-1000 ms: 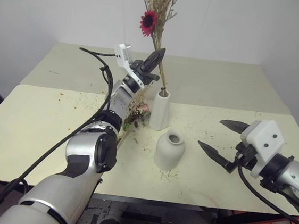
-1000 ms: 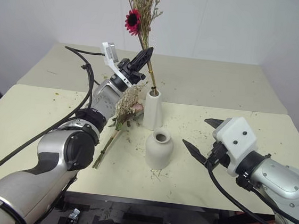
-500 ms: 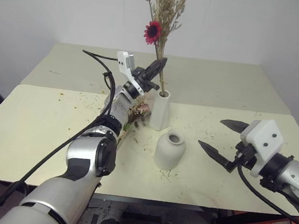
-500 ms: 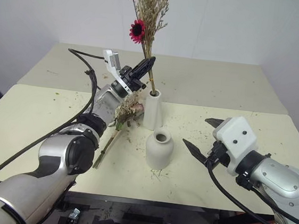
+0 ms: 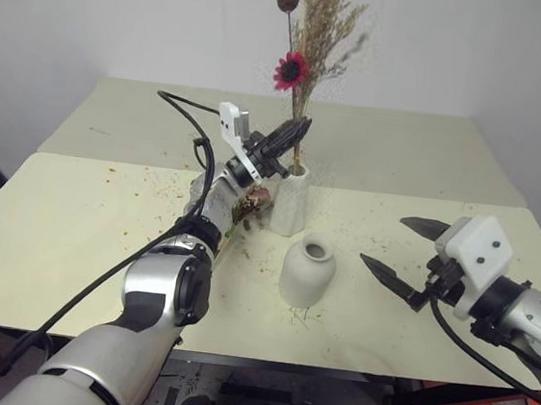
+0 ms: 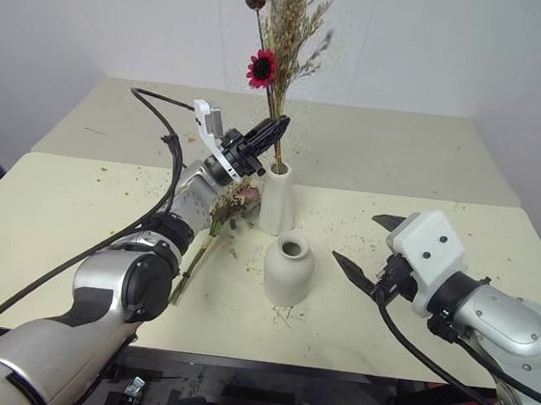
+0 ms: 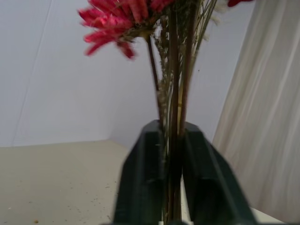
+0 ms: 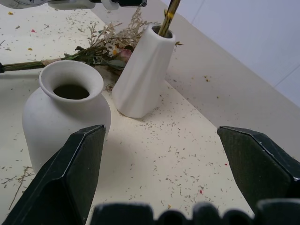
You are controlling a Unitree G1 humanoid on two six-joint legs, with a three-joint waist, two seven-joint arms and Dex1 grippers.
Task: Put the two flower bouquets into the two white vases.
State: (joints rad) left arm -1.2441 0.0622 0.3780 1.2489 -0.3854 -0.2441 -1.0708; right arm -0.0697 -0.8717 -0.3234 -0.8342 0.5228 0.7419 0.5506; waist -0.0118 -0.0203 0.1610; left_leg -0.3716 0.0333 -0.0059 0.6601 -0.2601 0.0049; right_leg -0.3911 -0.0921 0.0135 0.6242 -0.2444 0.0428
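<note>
One bouquet point(image 5: 304, 46) upright in tall vase point(image 5: 290, 200), left tool point(image 5: 292, 137) around stems.

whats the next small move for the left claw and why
Probably open the left claw fully and back away: the daisy bouquet already stands with its stems in the tall white vase, while the fingers sit close around the stems.
</note>
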